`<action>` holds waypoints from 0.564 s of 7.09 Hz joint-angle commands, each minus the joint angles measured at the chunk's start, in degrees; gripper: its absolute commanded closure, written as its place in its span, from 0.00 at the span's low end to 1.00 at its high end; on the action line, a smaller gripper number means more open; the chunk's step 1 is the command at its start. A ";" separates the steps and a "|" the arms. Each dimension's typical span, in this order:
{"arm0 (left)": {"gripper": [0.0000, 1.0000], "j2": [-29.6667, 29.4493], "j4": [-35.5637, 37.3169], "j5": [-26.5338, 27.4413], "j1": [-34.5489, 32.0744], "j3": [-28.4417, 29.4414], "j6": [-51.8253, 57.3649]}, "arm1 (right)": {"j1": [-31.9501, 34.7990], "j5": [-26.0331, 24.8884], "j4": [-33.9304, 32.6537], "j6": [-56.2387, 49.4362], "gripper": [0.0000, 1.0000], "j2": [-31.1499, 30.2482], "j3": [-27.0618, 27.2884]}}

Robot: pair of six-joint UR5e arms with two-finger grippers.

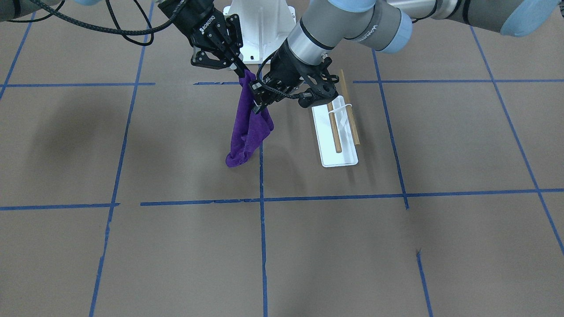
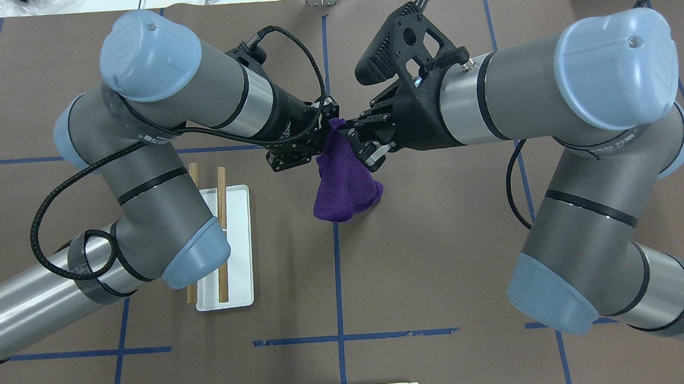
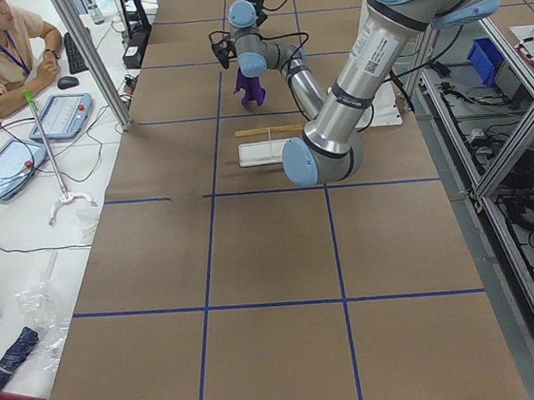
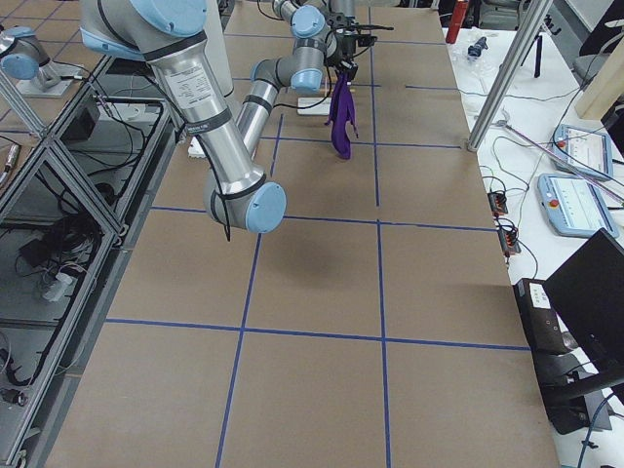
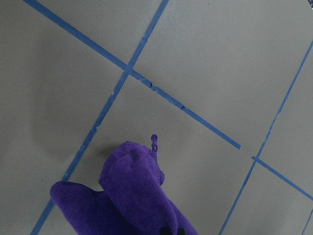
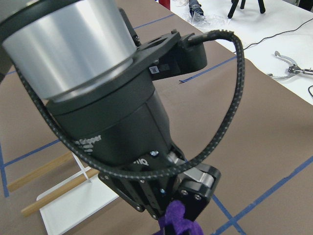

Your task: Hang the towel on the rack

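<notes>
Towel [image 1: 249, 127], purple and bunched, hangs over the middle of the brown table [image 1: 308, 246]. Its lower end is close to the surface, though I cannot tell whether it touches. Just beside it, on the robot's left, the rack [image 1: 336, 136] stands on its white tray [image 1: 339, 160], apart from the cloth. Farther back, the left gripper [image 1: 257, 102] is clamped on the towel's upper edge and the right gripper [image 1: 241, 72] pinches its top corner. Behind them stands the white pedestal [image 1: 260, 26].
</notes>
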 commanded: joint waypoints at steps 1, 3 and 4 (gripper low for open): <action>1.00 0.04 -0.01 0.12 0.01 -0.19 0.09 | -1.72 1.38 -1.93 9.64 0.01 -0.37 0.05; 1.00 4.75 0.34 -0.06 -0.51 -5.86 6.53 | 1.32 7.17 -11.69 13.50 0.00 -1.06 2.41; 1.00 9.23 0.51 -0.32 -0.95 -10.69 9.46 | 3.78 10.41 -11.88 13.42 0.00 -4.30 2.16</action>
